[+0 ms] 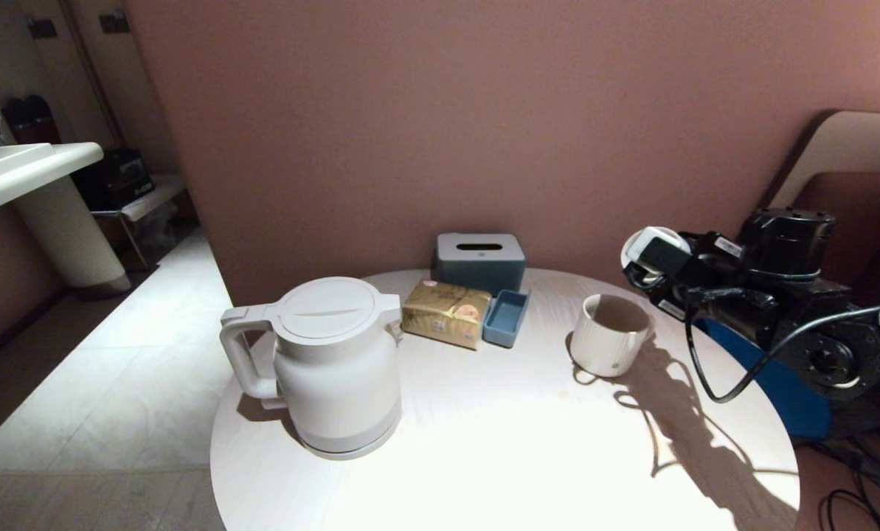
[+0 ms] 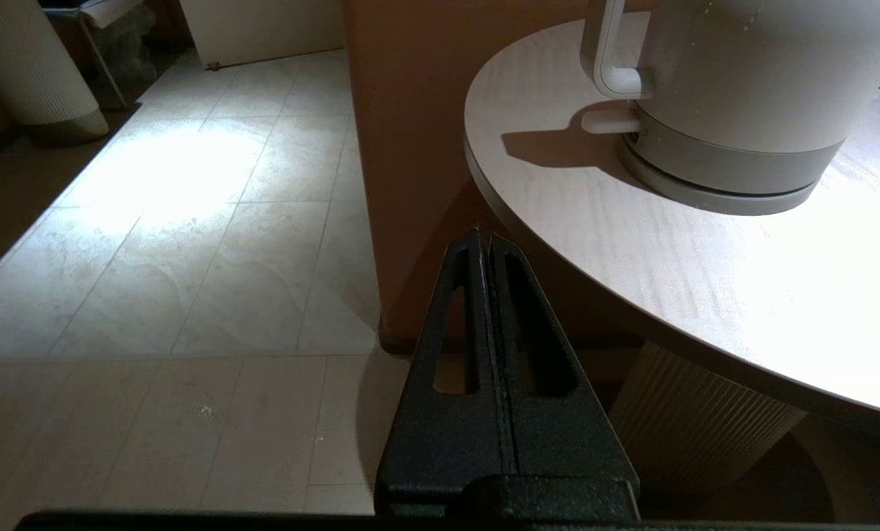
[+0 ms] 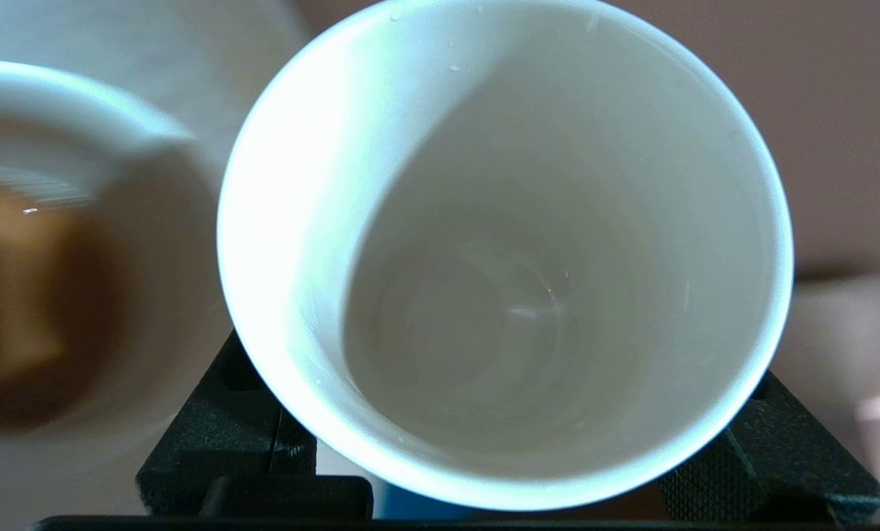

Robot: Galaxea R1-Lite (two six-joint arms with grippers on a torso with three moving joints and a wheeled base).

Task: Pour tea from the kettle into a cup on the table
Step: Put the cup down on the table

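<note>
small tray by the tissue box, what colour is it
Blue. The small tray shows best in the head view, beside the tissue box.

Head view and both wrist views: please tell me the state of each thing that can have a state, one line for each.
Kettle: upright on the table, lid closed, not held.
Cup: held in the right tool, tipped, almost empty, with only wet traces inside.
Ribbed mug: upright on the table, brownish liquid inside.
Blue tray: open, looks empty.
Tissue box: closed, slot on top.
Left tool: shut, holding nothing, beside the table edge.
</note>
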